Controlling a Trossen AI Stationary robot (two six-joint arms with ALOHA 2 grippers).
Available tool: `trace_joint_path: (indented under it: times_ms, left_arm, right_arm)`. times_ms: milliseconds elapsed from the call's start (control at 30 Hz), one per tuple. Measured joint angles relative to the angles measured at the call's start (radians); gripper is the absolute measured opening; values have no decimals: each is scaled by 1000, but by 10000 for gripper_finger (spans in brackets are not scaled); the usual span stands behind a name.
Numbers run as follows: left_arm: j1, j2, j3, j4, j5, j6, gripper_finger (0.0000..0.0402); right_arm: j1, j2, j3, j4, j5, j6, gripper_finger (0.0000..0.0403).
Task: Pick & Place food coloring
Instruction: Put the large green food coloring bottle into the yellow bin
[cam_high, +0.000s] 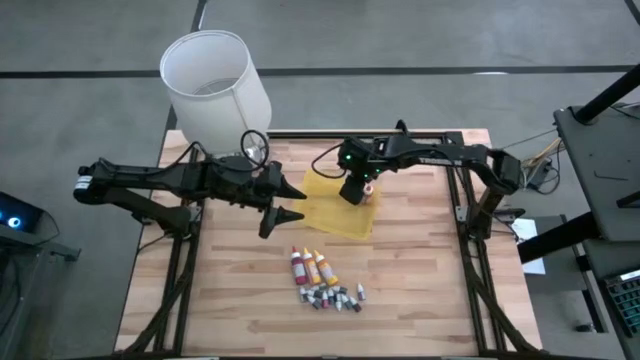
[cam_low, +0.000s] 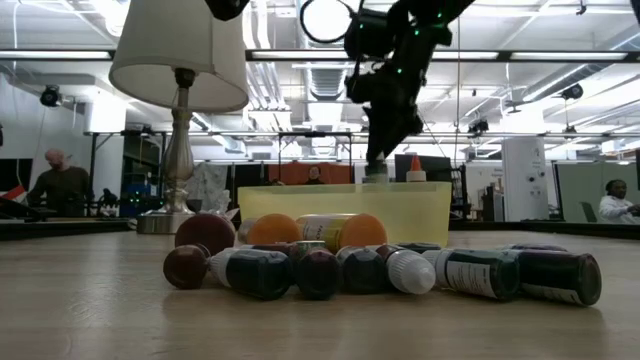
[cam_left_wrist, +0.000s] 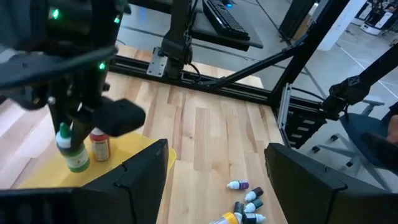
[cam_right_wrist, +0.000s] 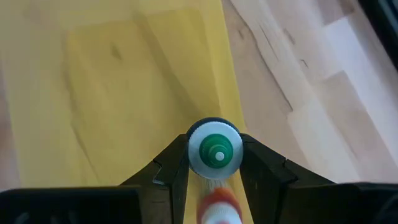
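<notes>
Right gripper (cam_right_wrist: 214, 163) clamped on green bottle (cam_left_wrist: 74, 154) over yellow tray (cam_high: 335, 210).
Red bottle (cam_left_wrist: 99, 144) just beside; left gripper (cam_high: 285, 204) spread wide, nearby.

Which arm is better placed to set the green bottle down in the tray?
The right. Its gripper is shut on the green bottle over the yellow tray, beside a red bottle standing there. The left gripper hangs open and empty beside the tray.

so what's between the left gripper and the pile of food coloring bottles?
Nothing: the high view shows only bare wooden table between the open left gripper and the food coloring bottles.
</notes>
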Motion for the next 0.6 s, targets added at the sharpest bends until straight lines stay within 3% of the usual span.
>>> trace_joint_path:
  times_ms: [600]
  left_arm:
    - [1,0,0,0,0,-6,240]
  right_arm:
    - [0,58,-37,110,5,57,109]
